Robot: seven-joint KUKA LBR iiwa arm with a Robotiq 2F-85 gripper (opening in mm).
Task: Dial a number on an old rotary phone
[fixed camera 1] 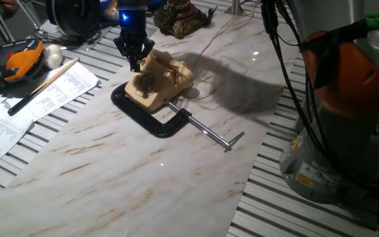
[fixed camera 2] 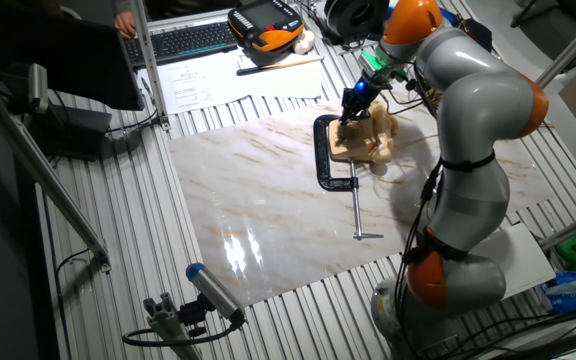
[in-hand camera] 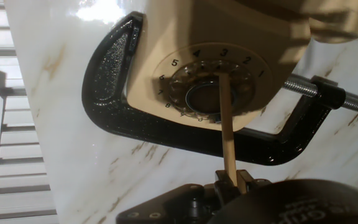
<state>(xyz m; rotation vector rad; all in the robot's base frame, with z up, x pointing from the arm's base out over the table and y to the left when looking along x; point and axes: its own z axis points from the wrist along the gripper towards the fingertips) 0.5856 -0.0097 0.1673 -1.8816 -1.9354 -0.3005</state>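
The cream-beige rotary phone (fixed camera 1: 160, 80) sits on the marble board, held by a black C-clamp (fixed camera 1: 151, 119). It also shows in the other fixed view (fixed camera 2: 368, 137). In the hand view its round dial (in-hand camera: 211, 87) with printed numbers faces me. My gripper (in-hand camera: 231, 182) is shut on a thin wooden stick (in-hand camera: 226, 127). The stick's tip rests in a dial hole near the top, under the 3. In one fixed view the gripper (fixed camera 1: 135, 58) hangs just above the phone's far left side.
The clamp's steel screw rod (fixed camera 1: 209, 133) sticks out to the right across the marble board (fixed camera 1: 110, 171). Papers (fixed camera 1: 18, 112), a long stick, an orange pendant (fixed camera 1: 20, 58) and a white ball lie at the left. The robot base (fixed camera 1: 337, 125) stands at the right.
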